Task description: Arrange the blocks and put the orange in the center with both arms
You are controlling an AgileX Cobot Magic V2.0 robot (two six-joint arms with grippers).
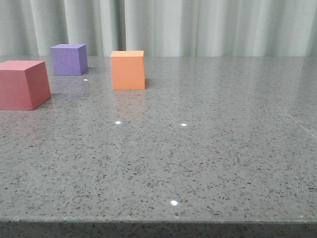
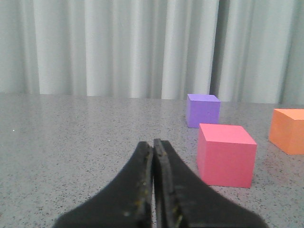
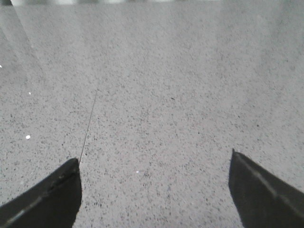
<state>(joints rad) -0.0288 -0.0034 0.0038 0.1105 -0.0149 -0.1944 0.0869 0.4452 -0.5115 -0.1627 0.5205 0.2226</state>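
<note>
The orange cube [image 1: 128,70] sits on the grey speckled table, left of centre and towards the back. The purple cube [image 1: 69,59] is further back to its left. The reddish-pink cube [image 1: 22,84] is at the left edge, nearer the front. No gripper shows in the front view. In the left wrist view my left gripper [image 2: 154,144] is shut and empty, low over the table; the reddish-pink cube [image 2: 225,154], purple cube [image 2: 203,110] and orange cube [image 2: 289,130] lie ahead of it, apart from it. My right gripper [image 3: 154,164] is open and empty over bare table.
The grey table [image 1: 208,148] stretches across the whole front view, with its front edge [image 1: 158,220] near the bottom. A pale pleated curtain [image 1: 198,25] hangs behind the table. A thin seam line [image 3: 88,126] runs across the tabletop in the right wrist view.
</note>
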